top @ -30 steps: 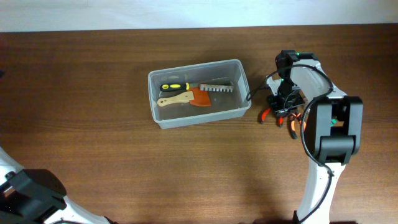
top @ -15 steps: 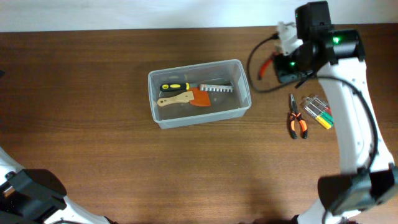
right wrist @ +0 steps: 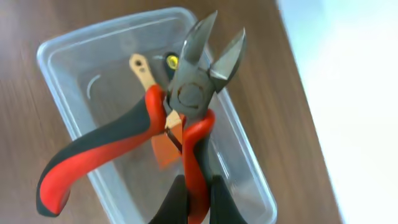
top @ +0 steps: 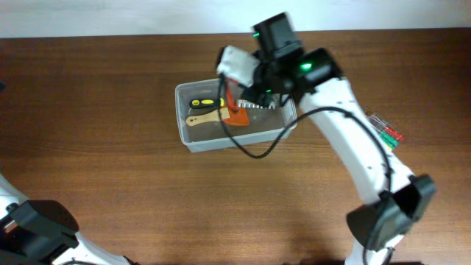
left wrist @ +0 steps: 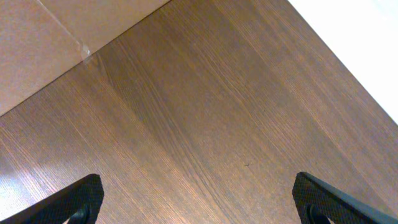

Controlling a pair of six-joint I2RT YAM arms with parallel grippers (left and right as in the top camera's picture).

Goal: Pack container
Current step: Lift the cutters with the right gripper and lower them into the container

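The container [top: 193,141] is a clear plastic tub at mid-table. It holds a yellow-and-black screwdriver [top: 206,102], a wooden-handled orange scraper [top: 213,116] and a toothed metal piece [top: 256,105]. My right gripper [right wrist: 198,194] is shut on one handle of red-and-black cutting pliers [right wrist: 186,106] and holds them above the container [right wrist: 57,62], jaws pointing away from the camera. In the overhead view the right gripper [top: 234,82] hangs over the tub's far side. My left gripper [left wrist: 199,205] is open and empty over bare wood.
A clear case of coloured bits [top: 386,131] lies on the table to the right, partly behind the right arm [top: 353,147]. The left arm's base [top: 33,228] sits at the front left corner. The table's far edge meets a white wall.
The right arm lifted the red pliers off the table at the right and swung left. It now holds them over the container. The left arm has not moved.
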